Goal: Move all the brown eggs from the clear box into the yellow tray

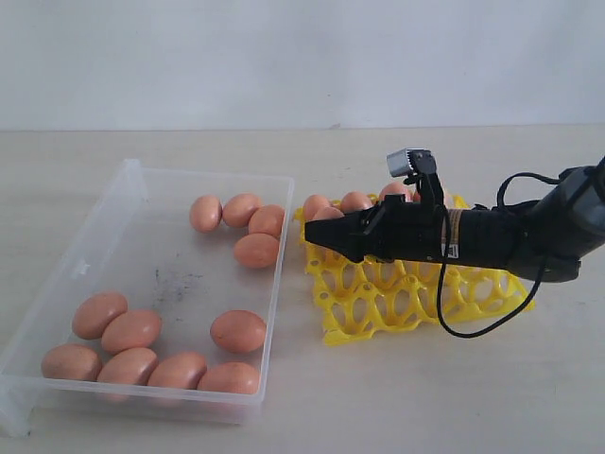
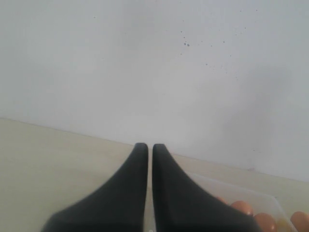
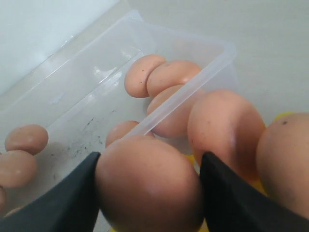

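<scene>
My right pincer (image 3: 149, 162) gripped a smooth light-brown egg (image 3: 147, 191) over the bright yellow plastic lattice tray (image 1: 378, 305); it needed lowering squarely into an empty cup, then a gentle release.

The box (image 1: 142, 255) lies just left of the egg tray (image 1: 397, 301). 11 eggs (image 1: 238, 331) lie in it: 4 at its far right corner, 7 along its near side. Others sit in the tray's far row.
</scene>
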`<state>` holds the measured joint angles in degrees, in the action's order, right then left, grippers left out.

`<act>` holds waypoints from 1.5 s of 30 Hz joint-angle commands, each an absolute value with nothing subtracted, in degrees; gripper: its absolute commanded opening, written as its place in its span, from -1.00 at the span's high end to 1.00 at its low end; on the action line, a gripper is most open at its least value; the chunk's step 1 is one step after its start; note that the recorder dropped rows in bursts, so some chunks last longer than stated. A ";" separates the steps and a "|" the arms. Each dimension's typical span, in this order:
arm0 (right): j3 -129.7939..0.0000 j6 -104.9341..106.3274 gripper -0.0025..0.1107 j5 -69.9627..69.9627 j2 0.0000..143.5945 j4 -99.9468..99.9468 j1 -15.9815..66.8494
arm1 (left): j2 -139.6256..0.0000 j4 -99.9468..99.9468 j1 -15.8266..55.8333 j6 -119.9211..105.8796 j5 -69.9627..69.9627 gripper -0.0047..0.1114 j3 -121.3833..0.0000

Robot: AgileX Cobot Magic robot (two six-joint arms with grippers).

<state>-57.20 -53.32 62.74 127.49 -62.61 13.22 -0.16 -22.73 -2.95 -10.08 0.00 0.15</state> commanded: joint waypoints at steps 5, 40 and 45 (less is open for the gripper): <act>-57.32 -55.62 0.07 61.96 127.03 -64.75 13.17 | 0.00 -23.01 -2.71 -10.41 0.00 0.85 0.00; -57.32 -60.56 0.07 58.07 125.79 -68.85 13.17 | 0.00 -23.01 -2.71 -10.41 0.00 0.85 0.00; -57.32 -61.38 0.07 57.38 125.79 -68.73 13.17 | 0.00 -23.01 -2.71 -10.41 0.00 0.85 0.00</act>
<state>-57.33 -60.39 60.22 125.98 -68.15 13.22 -0.16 -22.73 -2.95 -10.08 0.00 0.15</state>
